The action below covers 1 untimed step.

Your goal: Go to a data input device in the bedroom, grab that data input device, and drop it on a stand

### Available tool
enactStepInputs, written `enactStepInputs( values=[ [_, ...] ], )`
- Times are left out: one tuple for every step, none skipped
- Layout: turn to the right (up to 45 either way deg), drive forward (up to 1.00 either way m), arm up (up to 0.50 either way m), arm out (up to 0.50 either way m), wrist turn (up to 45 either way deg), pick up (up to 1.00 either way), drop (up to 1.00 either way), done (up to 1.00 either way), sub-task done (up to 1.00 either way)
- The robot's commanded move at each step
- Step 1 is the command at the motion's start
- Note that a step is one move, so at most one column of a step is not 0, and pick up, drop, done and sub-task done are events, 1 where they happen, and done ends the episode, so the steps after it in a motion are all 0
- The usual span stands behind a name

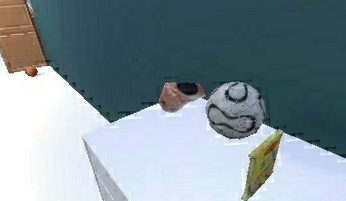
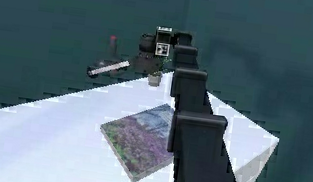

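Pincer (image 2: 151, 68) ends the arm (image 2: 194, 114) stretched straight across the white table (image 2: 49, 125).

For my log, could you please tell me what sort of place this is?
Likely a room of a house, perhaps a bedroom: a brown wooden door, a white-and-black patterned ball on a white tabletop, and a purple flat-lying book.

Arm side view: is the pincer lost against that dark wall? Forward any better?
Arm side view: the dark pincer blends into the dim wall, its white squares stand out. Forward view: evenly lit, the patterned ball clear against the white tabletop.
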Motion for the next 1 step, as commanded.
enactStepInputs(
  values=[
    [0.0,0.00,0.00,0.00,-45.0,0.00,0.00,0.00,0.00]
  ],
)
